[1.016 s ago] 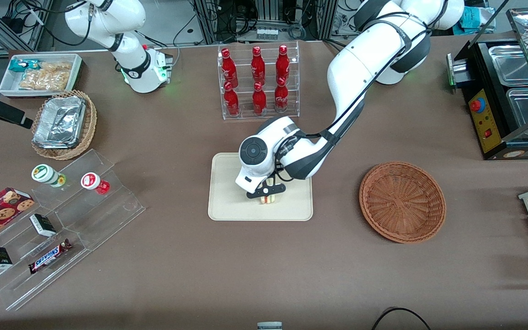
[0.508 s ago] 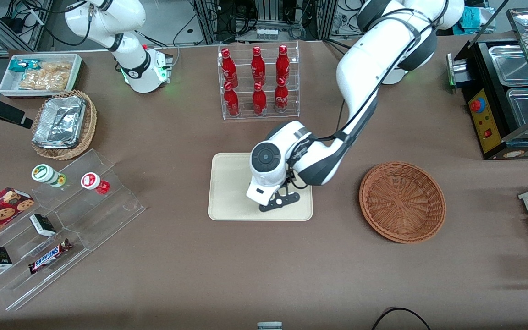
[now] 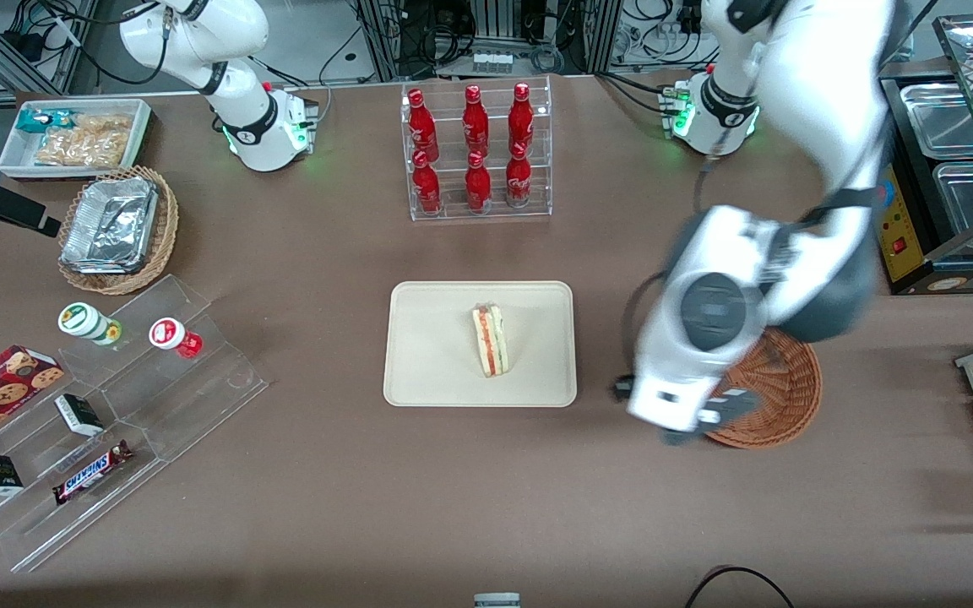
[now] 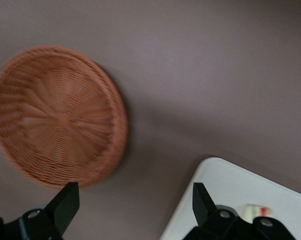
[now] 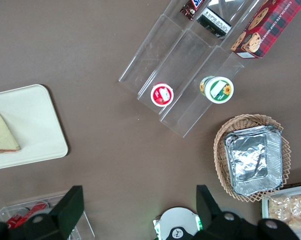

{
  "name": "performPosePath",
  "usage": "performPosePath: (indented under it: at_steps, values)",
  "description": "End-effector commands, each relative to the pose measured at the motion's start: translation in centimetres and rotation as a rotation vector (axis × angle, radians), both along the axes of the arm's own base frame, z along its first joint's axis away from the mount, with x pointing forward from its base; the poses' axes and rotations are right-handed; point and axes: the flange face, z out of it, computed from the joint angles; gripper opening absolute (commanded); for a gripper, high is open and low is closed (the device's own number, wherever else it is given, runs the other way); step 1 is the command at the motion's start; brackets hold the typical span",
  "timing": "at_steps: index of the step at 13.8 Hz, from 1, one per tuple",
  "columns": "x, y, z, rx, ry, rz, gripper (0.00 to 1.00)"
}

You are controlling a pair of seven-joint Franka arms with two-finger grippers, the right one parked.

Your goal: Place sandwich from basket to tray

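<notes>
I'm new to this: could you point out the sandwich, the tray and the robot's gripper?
sandwich (image 3: 491, 340), front view, filling edge.
tray (image 3: 427, 346), front view, bare surface.
gripper (image 4: 135, 200), left wrist view, gap between open fingers, above the table.

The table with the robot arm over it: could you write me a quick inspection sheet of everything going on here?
Surface: brown table, one cloth-like cover.
Job's things: sandwich lies on the tray; basket holds nothing.
Clutter: bottle rack, foil containers, snack bin, clear steps with small packets.
Grippers: gripper hangs above the table between basket and tray, fingers open, holding nothing.
Cables: black loop at the table's near edge.
Surroundings: food warmer, racks with wiring.
</notes>
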Motion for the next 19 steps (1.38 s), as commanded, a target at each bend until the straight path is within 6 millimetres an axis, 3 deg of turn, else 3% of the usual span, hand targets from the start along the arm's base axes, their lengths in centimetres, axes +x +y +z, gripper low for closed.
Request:
performPosePath:
  at_steps: [1,2,5,6,9,13,17,19]
  values:
    - [0.7,8.7,2.8,-0.019,0.024,-0.029,1.00]
    - [1.0,11.6,3.6,-0.024,0.020,-0.045,1.00]
    - [-0.2,17.5,7.4,-0.014,0.043,-0.043,1.00]
    - [-1.3,18.2,8.8,-0.010,0.070,-0.064,1.00]
    - [-5.8,17.8,12.2,0.020,0.145,-0.090,1.00]
    - [-10.5,16.7,14.6,0.017,0.146,-0.100,1.00]
    - [-16.2,17.8,14.9,0.037,0.119,-0.073,1.00]
    - [-16.9,18.0,15.2,0.033,0.114,-0.064,1.00]
